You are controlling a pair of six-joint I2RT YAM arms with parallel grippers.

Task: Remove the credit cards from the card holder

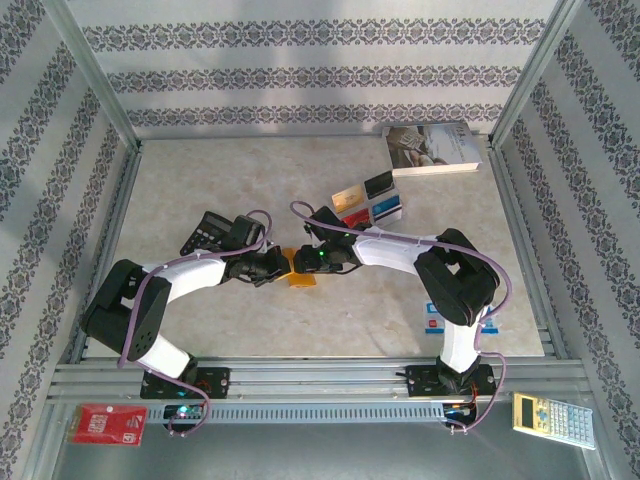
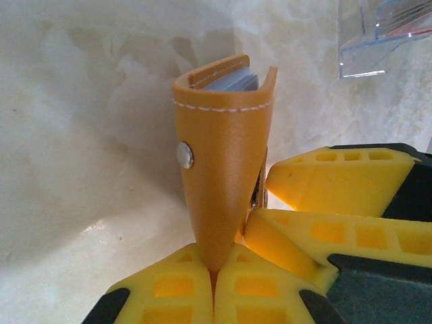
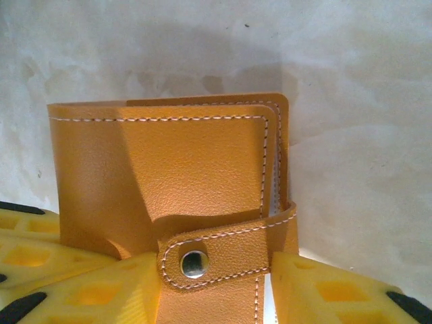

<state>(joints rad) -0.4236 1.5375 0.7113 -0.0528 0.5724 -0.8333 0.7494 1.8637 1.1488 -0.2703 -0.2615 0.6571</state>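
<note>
- The left claw (image 2: pixel 214 270) is clamped tight on the near edge of the card holder (image 2: pixel 223 155), its two fingers meeting on the leather. I judge this pinch is an anchor, giving the other arm something steady to pull against.
- One card holder sits mid-table between the two arms, folded, tan-orange outside, with a sliver of blue-grey lining at its far mouth. Whether it touches the table (image 1: pixel 220 170) or hangs just above it, I cannot tell. Nor can I tell whether any card is left inside.
- One strap (image 3: pixel 229 236) wraps round the holder's edge. Its single snap stud (image 3: pixel 194 263) looks pressed home, so the holder probably needs unsnapping before anything slides out.
- The right claw (image 3: pixel 214 273) faces the holder's broad side, one finger on each side of the strap. Whether the fingers are pressing it or only bracketing it, I cannot tell. The placement suggests the strap is the target.
- Four cards sit in a clear plastic rack behind the right arm, well apart from the holder: a tan card (image 1: pixel 347 196), a black card (image 1: pixel 378 184), a red-orange card (image 1: pixel 357 217) and a blue-and-white card (image 1: pixel 388 210). Grouped as they are, they read as the drop spot.
- One book (image 1: pixel 432 148) rests at the back right corner and has no part in the job.
</note>
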